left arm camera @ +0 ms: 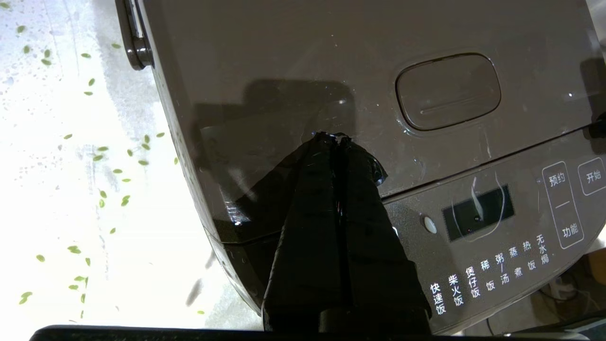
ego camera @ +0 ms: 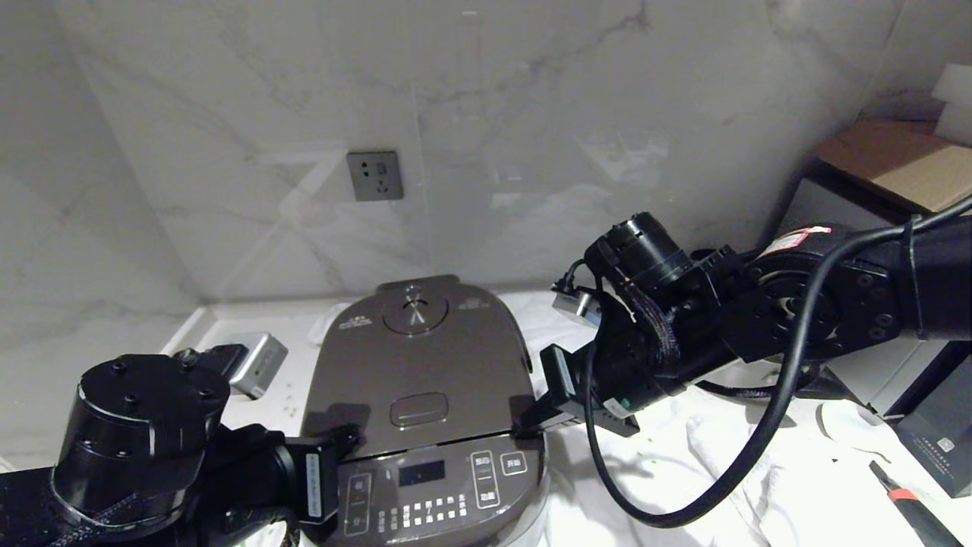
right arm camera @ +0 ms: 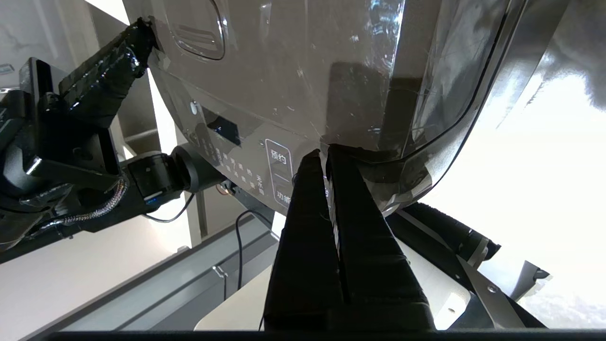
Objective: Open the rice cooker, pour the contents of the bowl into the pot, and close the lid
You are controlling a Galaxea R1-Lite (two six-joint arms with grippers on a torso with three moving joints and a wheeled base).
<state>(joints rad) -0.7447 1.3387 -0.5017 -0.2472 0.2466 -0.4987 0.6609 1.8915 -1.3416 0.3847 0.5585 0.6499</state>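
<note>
The dark brown rice cooker (ego camera: 437,486) stands in the middle of the counter with its lid (ego camera: 425,357) down, so the pot is hidden. My left gripper (ego camera: 347,439) is shut, its tips (left arm camera: 334,137) resting on the lid's front left part, left of the oblong button (left arm camera: 448,91). My right gripper (ego camera: 524,428) is shut too, and its tips (right arm camera: 323,152) touch the cooker's front right edge at the seam under the lid. Stray green grains (left arm camera: 102,156) lie on the counter beside the cooker. The bowl is out of view.
A small silver camera (ego camera: 254,361) sits on my left arm, left of the cooker. A wall socket (ego camera: 374,175) is behind the cooker. A crumpled white cloth (ego camera: 683,456) covers the counter on the right, with a cardboard box (ego camera: 896,163), a dark box (ego camera: 938,448) and a red-handled tool (ego camera: 904,497) further right.
</note>
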